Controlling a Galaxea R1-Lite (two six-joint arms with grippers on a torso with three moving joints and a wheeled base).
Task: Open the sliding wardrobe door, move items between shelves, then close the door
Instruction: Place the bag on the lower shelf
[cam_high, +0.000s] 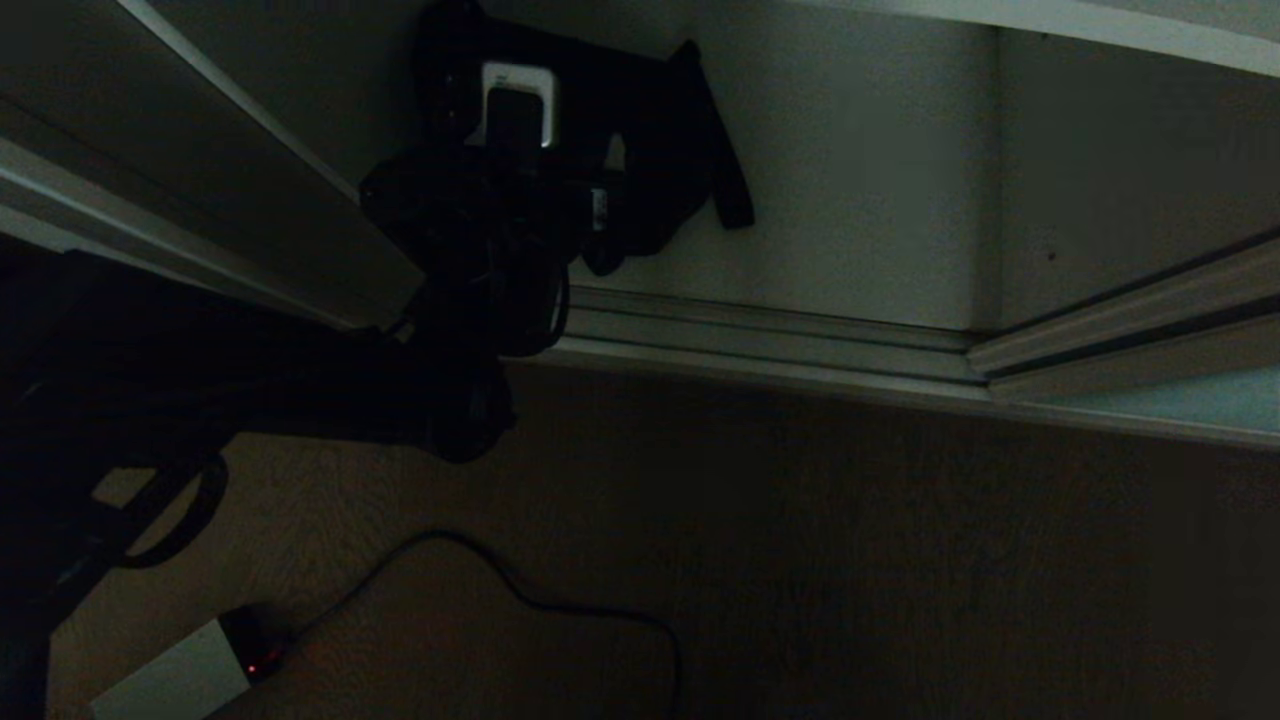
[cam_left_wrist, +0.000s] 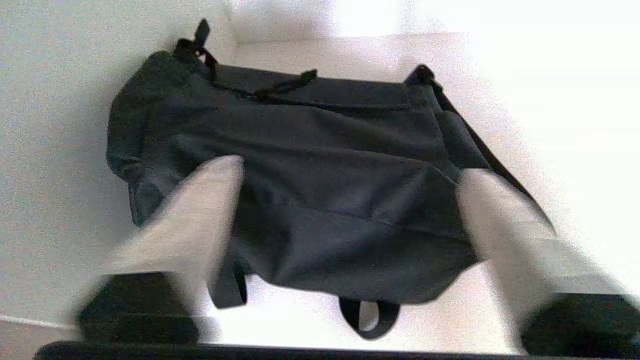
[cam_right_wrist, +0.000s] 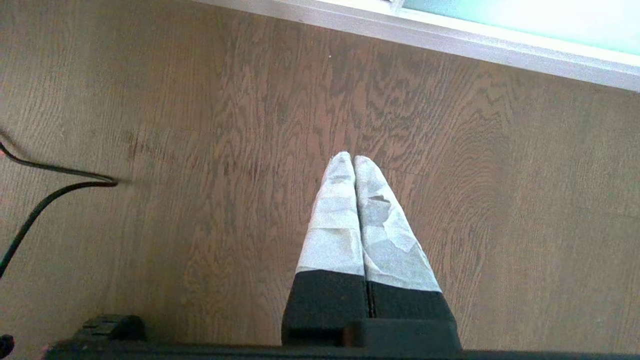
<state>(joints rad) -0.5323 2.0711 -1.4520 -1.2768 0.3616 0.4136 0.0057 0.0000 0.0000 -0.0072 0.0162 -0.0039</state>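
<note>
Lying on the pale shelf (cam_left_wrist: 450, 320) inside the wardrobe is a soft black bag (cam_left_wrist: 320, 200), the left gripper (cam_left_wrist: 345, 215) spread wide astride it, while the right gripper (cam_right_wrist: 354, 165) hangs clenched over the wooden floor (cam_right_wrist: 150, 100).

A black fabric bag (cam_left_wrist: 320, 200) with black straps lies on a pale grey-white shelf (cam_left_wrist: 60, 150). The right gripper (cam_right_wrist: 354, 160) has white-wrapped fingers on a black base. The floor (cam_right_wrist: 200, 125) is brown wood grain; the sliding door (cam_right_wrist: 525, 20) is frosted pale blue-green, silver-framed.
</note>
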